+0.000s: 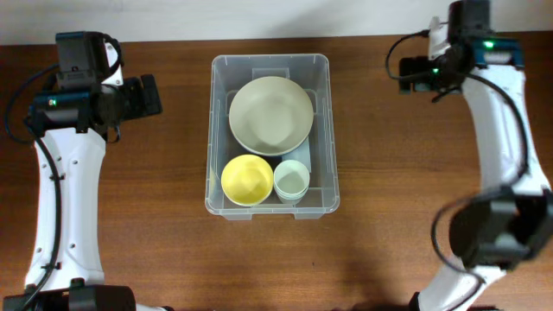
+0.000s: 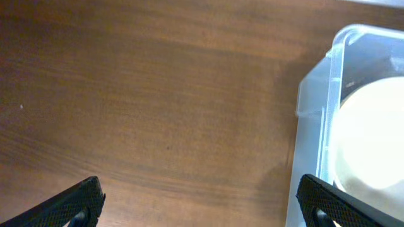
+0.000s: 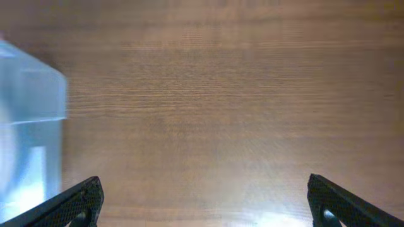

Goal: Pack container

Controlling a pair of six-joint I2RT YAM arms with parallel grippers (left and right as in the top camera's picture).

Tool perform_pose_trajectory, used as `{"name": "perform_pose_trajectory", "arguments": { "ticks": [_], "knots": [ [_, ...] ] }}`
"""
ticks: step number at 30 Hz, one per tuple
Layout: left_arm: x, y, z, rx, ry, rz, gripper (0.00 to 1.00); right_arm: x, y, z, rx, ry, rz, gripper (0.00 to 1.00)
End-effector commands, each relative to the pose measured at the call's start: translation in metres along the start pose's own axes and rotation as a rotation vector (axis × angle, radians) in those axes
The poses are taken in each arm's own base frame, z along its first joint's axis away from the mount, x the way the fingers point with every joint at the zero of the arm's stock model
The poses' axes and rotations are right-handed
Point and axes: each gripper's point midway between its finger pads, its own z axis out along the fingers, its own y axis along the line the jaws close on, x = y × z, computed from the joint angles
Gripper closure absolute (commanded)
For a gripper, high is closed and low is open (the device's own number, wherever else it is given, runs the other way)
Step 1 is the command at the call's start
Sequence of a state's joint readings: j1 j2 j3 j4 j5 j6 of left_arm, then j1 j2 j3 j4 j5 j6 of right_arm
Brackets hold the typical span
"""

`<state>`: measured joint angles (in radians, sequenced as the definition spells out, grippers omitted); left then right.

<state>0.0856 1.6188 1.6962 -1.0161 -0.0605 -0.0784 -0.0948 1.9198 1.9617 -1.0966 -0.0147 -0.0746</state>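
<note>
The clear plastic container (image 1: pixel 324 138) stands at the table's middle. Inside it lie a large cream bowl (image 1: pixel 270 115) at the back, a yellow bowl (image 1: pixel 247 180) at the front left and a small pale green cup (image 1: pixel 291 179) at the front right. My left gripper (image 1: pixel 149 97) is open and empty, well left of the container; its wrist view shows the container's corner (image 2: pixel 315 101) with the cream bowl (image 2: pixel 369 139) and the spread fingertips (image 2: pixel 202 205) over bare wood. My right gripper (image 1: pixel 408 73) is open and empty, to the right of the container; its fingertips (image 3: pixel 205 202) are spread.
The brown wooden table (image 1: pixel 397 216) carries only the container. A white wall strip (image 1: pixel 259 17) runs along the far edge. The container's blurred side (image 3: pixel 28 126) shows at the left of the right wrist view.
</note>
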Motion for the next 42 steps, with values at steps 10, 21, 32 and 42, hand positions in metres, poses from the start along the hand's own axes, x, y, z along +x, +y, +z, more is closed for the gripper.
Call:
{"name": "perform_pose_trajectory", "arguments": {
  "ticks": [10, 21, 32, 42],
  "knots": [
    [0.043, -0.002, -0.051, 0.06, -0.144, 0.041, 0.0, 0.033, -0.011, -0.138, 0.098, -0.186, 0.08, 0.01],
    [0.113, 0.005, -0.099, 0.081, -0.366, 0.032, 0.0, 0.149, -0.001, -0.159, 0.093, -0.262, 0.121, 0.01],
    [0.124, 0.007, -0.115, 0.085, -0.424, 0.027, 0.0, 0.198, 0.001, -0.18, 0.101, -0.352, 0.125, 0.01],
    [0.133, 0.007, -0.111, 0.083, -0.387, 0.028, 0.0, 0.2, 0.001, -0.175, 0.101, -0.324, 0.124, 0.01]
  ]
}}
